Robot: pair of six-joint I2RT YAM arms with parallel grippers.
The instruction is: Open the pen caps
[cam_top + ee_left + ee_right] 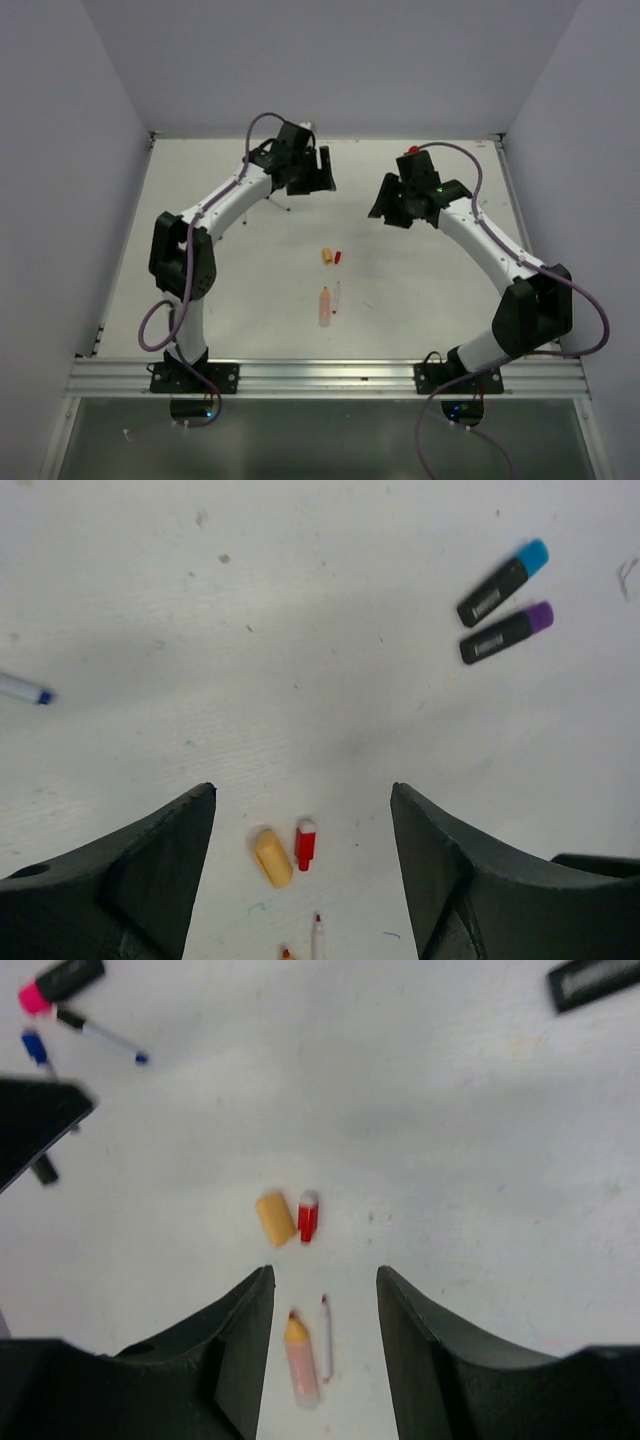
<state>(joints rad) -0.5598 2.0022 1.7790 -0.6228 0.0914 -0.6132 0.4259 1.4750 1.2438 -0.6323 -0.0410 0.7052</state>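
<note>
Open table [420, 290] is seen on every side of the central cluster. The orange cap [326, 257] and red cap [338, 257] are set just beside each other, seemingly with hardly a gap. The peach barrel [324, 306] and thin pen [336, 298] are crowded likewise, nearer the bases.

Table [420, 300]: white, faint scuffs.
Orange cap [272, 857]: yellow-orange, plain.
Red cap [305, 845]: red, white end.
Cyan cap [532, 555]: bright cyan; cyan-cap barrel [488, 593]: black, white label.
Purple cap [540, 617]: violet; purple-cap barrel [493, 641]: black, white label.
Pink cap [34, 998]: magenta-pink.
Blue cap [35, 1047]: dark blue.
Peach barrel [300, 1365]: pale peach, orange tip.
Thin pen [325, 1340]: white, red tip.
Left gripper [300, 792], right gripper [322, 1275]: black.
Left arm [225, 205], right arm [485, 240]: white links, black joints.
Cable [592, 310]: purple.
</note>
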